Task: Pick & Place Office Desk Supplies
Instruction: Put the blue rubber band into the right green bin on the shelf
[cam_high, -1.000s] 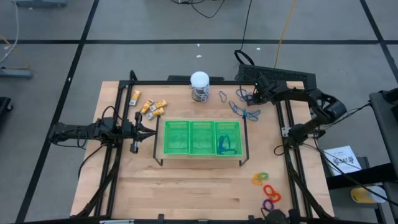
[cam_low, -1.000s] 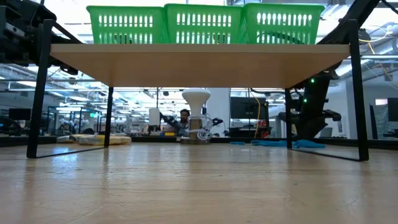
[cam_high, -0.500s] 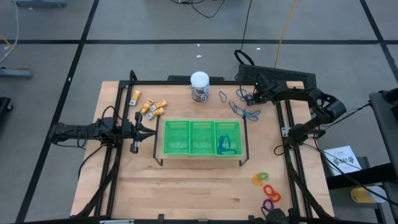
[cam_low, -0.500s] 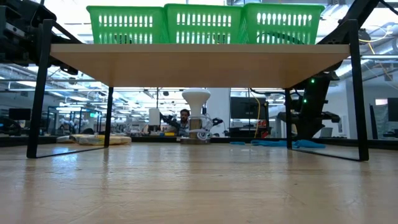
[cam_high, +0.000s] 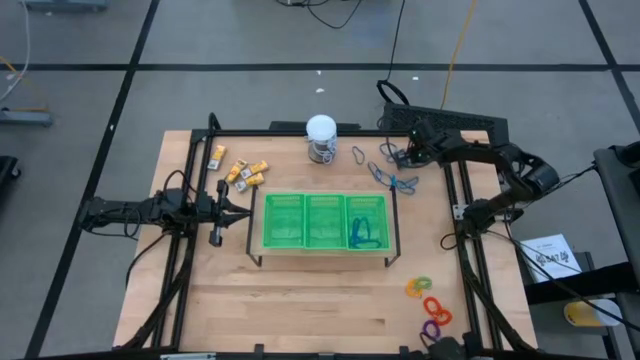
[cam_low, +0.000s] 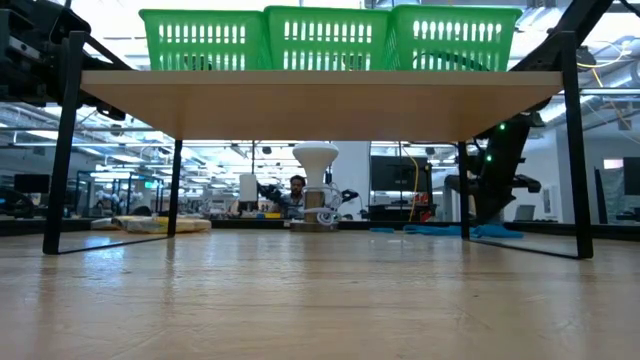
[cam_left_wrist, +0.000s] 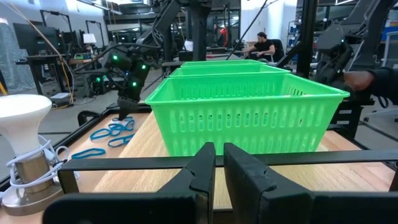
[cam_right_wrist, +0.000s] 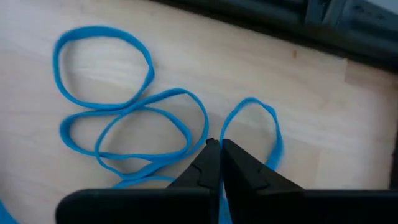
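Several blue loops (cam_high: 392, 180) (cam_right_wrist: 102, 68) lie flat on the table's far right part, with another blue loop (cam_high: 358, 154) beside them. My right gripper (cam_high: 403, 157) (cam_right_wrist: 219, 145) is low over these loops, pointing down, and shut. More blue loops (cam_high: 365, 235) lie in the right compartment of the green tray (cam_high: 323, 196). Yellow-and-white blocks (cam_high: 243, 172) lie at the far left. Orange, purple and green rings (cam_high: 428, 305) lie at the near right. My left gripper (cam_high: 222, 210) (cam_left_wrist: 219, 155) waits slightly open at the tray's left end. My right gripper comes from above with its shut fingertips (cam_right_wrist: 208, 152) at the edge of one blue loop (cam_right_wrist: 231, 118), where it passes another. A strip of blue shows between the fingers. The loop lies flat on the table, slack.
The tray stands on a raised wooden shelf (cam_low: 320, 95) with black legs (cam_low: 572, 150). A white-topped lamp stands at the far edge, left of the loops. A black frame (cam_high: 300, 132) runs round the table. People sit in the room beyond.
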